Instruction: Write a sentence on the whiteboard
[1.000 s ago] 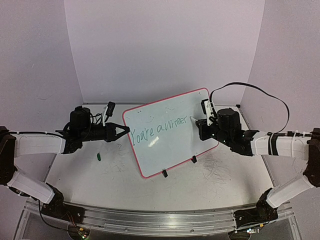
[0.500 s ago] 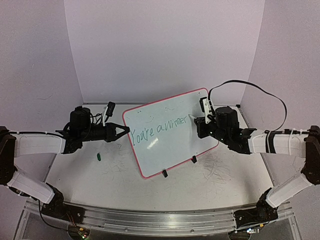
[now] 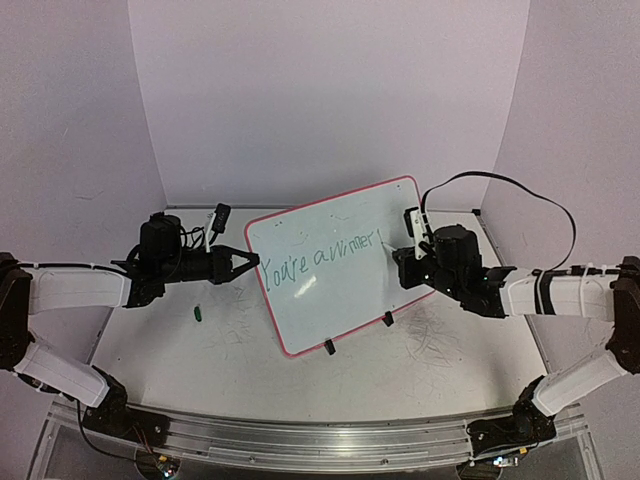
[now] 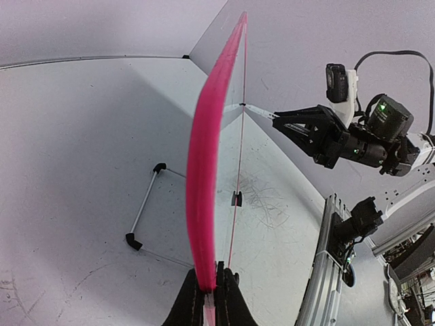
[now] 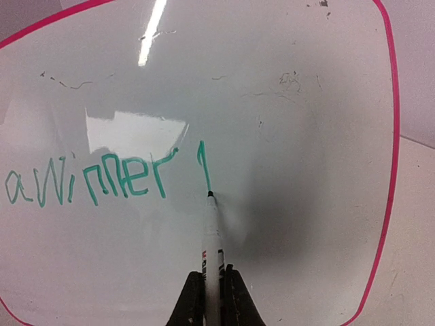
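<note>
The whiteboard (image 3: 345,295) stands tilted on its clip feet (image 3: 329,348) between the two grippers. Its long axis runs from the left gripper (image 3: 249,264) up and away past the right gripper (image 3: 398,249), with the written face toward the right one. The sentence (image 3: 322,255) follows that axis: "You're a winner", then an upright stroke. The left gripper pinches the board's left edge. The right gripper clamps a marker (image 5: 212,234) that points straight ahead, its tip touching the board at the stroke's foot.

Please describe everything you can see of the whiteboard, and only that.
The whiteboard is a glossy white board with a rounded pink-red frame, standing tilted on two black clip feet. Green handwriting reads "You're a winner" plus a stroke. The left gripper pinches its left edge; the marker in the right gripper touches its face.
</note>
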